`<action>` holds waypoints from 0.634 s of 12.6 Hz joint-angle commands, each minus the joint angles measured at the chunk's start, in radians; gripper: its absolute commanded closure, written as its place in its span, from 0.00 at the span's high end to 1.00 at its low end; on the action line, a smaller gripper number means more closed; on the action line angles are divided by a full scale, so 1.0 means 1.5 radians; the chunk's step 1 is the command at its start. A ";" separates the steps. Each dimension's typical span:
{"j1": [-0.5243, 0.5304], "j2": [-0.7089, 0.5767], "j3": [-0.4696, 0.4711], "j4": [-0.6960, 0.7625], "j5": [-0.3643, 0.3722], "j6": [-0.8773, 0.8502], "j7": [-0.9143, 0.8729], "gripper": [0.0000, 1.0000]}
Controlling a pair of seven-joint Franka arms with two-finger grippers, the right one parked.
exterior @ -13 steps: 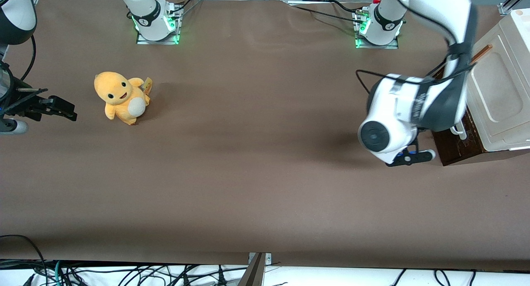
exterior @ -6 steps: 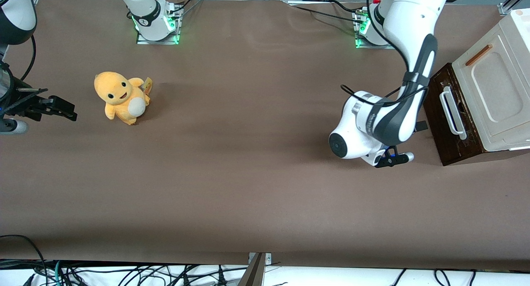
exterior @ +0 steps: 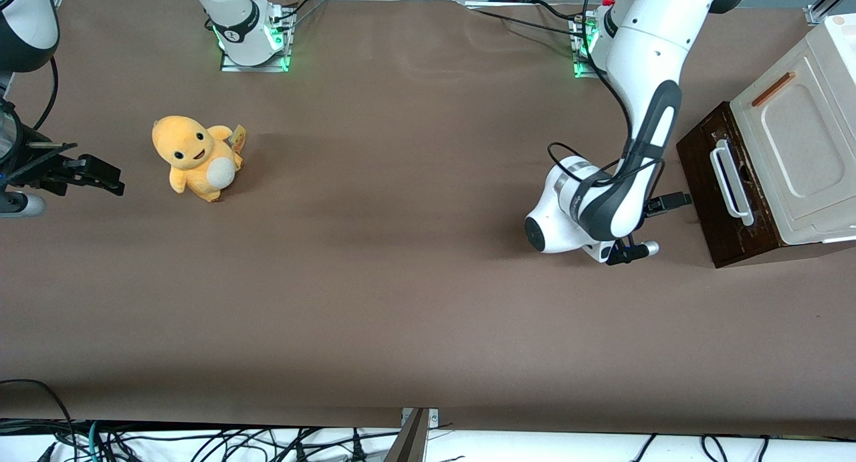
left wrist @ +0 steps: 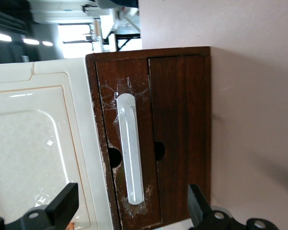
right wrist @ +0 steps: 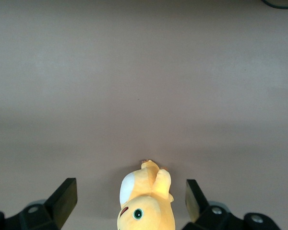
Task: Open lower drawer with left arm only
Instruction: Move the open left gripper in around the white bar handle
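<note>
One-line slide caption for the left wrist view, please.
Open gripper faces the dark wooden drawers, fingers apart and clear of the upper one's white bar handle, beside the cream cabinet panel.

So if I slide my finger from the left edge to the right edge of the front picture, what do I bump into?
Yellow plush toy → the working white left arm with its small black gripper, open, hanging in front of the drawer → dark brown wooden upper drawer with its white bar handle → cream-white cabinet.

Bare table separates the spread end effector [left wrist: 129, 211] from the lower drawer [left wrist: 156, 139].
</note>
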 commanded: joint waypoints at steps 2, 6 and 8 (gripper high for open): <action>0.002 -0.002 0.007 -0.057 0.043 -0.008 -0.016 1.00; 0.028 -0.002 0.012 -0.087 0.070 -0.009 -0.045 1.00; 0.051 -0.001 0.012 -0.098 0.089 -0.008 -0.049 1.00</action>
